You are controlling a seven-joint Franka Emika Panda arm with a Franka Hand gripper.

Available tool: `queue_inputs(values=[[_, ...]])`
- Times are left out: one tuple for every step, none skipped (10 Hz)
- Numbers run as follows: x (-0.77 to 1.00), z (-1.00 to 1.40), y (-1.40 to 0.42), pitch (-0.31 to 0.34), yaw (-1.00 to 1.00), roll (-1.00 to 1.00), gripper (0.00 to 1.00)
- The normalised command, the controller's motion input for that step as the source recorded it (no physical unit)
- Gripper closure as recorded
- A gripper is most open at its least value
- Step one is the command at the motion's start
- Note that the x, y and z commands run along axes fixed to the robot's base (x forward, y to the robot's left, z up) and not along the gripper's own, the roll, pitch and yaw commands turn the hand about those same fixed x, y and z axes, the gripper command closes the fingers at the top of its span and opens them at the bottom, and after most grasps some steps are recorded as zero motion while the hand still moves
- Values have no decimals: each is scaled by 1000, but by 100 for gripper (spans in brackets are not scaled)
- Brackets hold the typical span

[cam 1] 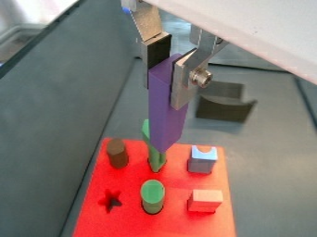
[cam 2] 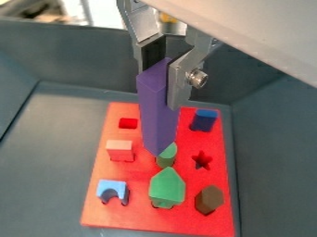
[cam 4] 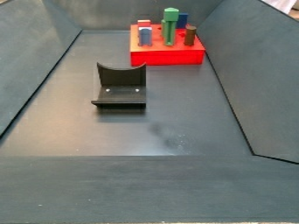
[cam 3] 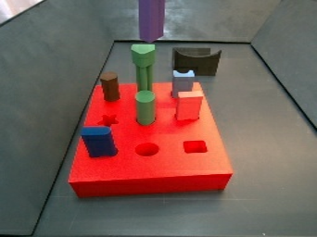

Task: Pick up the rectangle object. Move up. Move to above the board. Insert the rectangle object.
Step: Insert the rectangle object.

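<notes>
One purple piece, the rectangle object [cam 1: 165, 102], hangs upright between my silver fingers [cam 1: 183, 79]; my gripper [cam 2: 165, 57] is clamped narrow on its upper end, so the long lower part is free to go into a hole. I am holding it high above the board [cam 3: 148, 171], over the half of the slab nearest the fixture [cam 3: 196, 61]. In one wrist view its lower end hangs above the tall green peg [cam 1: 158, 153], in the other in front of the round green one, clear of the pegs.

In a side view only the block's lower end [cam 3: 150, 17] shows at the frame's edge, directly over the green peg [cam 3: 144, 63]; the gripper itself is out of that view.

On the board's other half, away from the fixture, I can see a star hole [cam 3: 109, 119], a round hole [cam 3: 147, 148] and a square hole [cam 3: 196, 145] open. I judge that the carry is done and lining up is what remains. I cannot tell which opening takes this piece.
</notes>
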Motion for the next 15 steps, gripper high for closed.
queue_inputs(values=[[17, -109, -531, -51, -717, 0, 100], [386, -411, -989, -23, -83, 24, 100], [360, -437, -1000, -11, -60, 19, 100], [331, -474, -1000, -19, -60, 26, 100], [146, -500, -943, -37, -240, 43, 100], [0, -317, -317, 10, -863, 56, 100], [-54, -294, -3, 26, -1000, 110, 100], [0, -317, 0, 0, -1000, 27, 100], [0, -171, 0, -6, -1000, -20, 100], [537, -160, -43, -19, -546, -94, 100], [0, 0, -37, 0, 0, 11, 100], [0, -197, -200, 0, 0, 34, 100], [631, -497, -146, 29, -337, 136, 100], [537, -449, -257, 67, -326, 177, 100], [503, -397, -297, 14, -400, 131, 100]])
